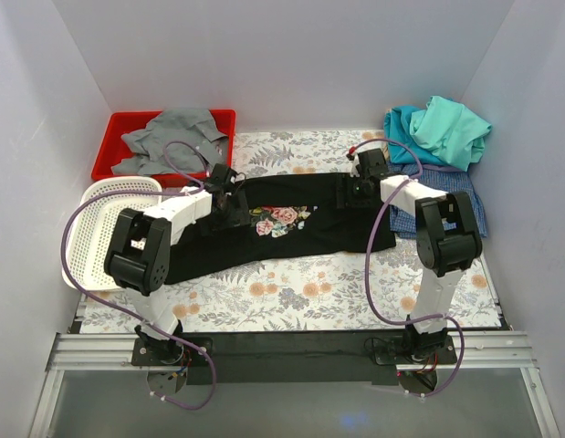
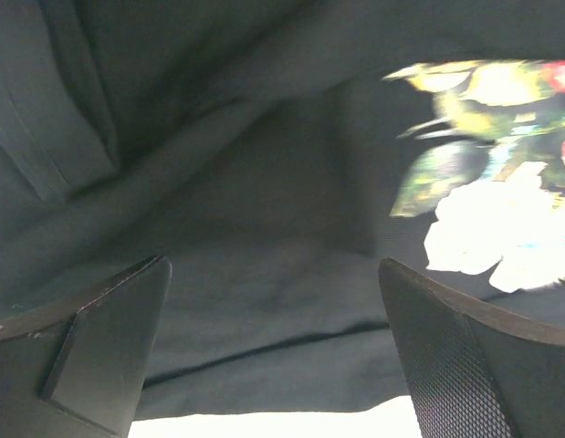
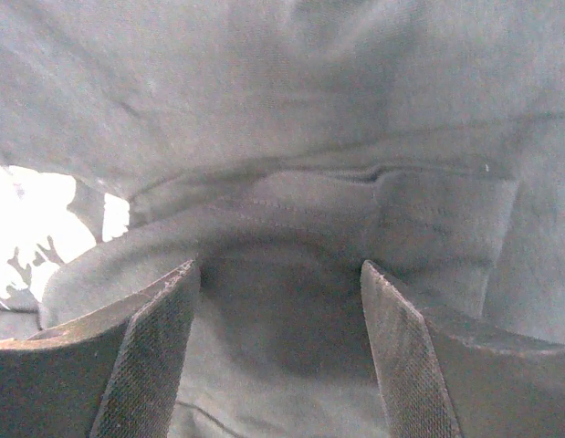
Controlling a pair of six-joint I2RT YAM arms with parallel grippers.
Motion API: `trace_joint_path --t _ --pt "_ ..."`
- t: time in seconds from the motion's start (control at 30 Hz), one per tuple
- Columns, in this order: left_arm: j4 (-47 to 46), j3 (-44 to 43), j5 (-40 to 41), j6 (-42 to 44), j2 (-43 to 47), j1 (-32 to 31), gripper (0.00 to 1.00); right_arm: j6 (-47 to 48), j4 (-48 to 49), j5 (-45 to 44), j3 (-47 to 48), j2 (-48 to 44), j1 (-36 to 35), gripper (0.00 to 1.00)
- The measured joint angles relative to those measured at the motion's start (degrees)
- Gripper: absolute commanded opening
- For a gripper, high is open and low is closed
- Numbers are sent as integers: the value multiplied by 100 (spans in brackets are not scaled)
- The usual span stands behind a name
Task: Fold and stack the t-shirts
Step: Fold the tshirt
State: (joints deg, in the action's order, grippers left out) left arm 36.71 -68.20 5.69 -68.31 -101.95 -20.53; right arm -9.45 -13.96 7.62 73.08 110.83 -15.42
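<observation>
Left fingers [image 2: 90, 351] and right fingers [image 3: 145, 365] stand spread and empty over the black t-shirt [image 1: 323, 239], folded only into a long band; the teal heap [image 1: 442, 128] lies crumpled, nothing stacked yet.

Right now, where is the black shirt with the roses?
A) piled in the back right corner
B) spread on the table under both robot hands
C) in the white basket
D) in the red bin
B: the black shirt lies stretched across the flowered table, with the left gripper and the right gripper down over its middle.
</observation>
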Motion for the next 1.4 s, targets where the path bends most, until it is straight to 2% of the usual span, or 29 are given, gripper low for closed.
trace_joint_path --t 0.2,0.43,0.67,0.83,1.0,1.17,1.27,1.4 --pt "-107 446 -33 -192 87 -35 96 -116 -245 -315 -925 -802 -24 78" --pt "-52 1021 -33 -516 592 -376 96 -199 -549 -741 -1390 -1296 -66 78" --pt "308 1252 -184 -916 831 -1062 95 -199 -901 -1390 -1327 -1357 -68 79" --pt "813 1021 -142 -1060 831 -1189 97 -59 -1012 -1556 -1049 -1357 -68 79" --pt "1611 -37 885 -1049 820 -1189 98 155 -962 -1307 -949 -1547 -68 79" --pt "2188 -1086 1856 -1008 800 -1169 98 232 -815 -669 -920 -2144 -74 79" --pt "2339 -933 1762 -1060 887 -1152 94 227 -708 -326 -901 -2430 -90 80" --pt "2356 157 1198 -1360 1493 -1222 94 225 -673 -13 -903 -2555 -122 80"
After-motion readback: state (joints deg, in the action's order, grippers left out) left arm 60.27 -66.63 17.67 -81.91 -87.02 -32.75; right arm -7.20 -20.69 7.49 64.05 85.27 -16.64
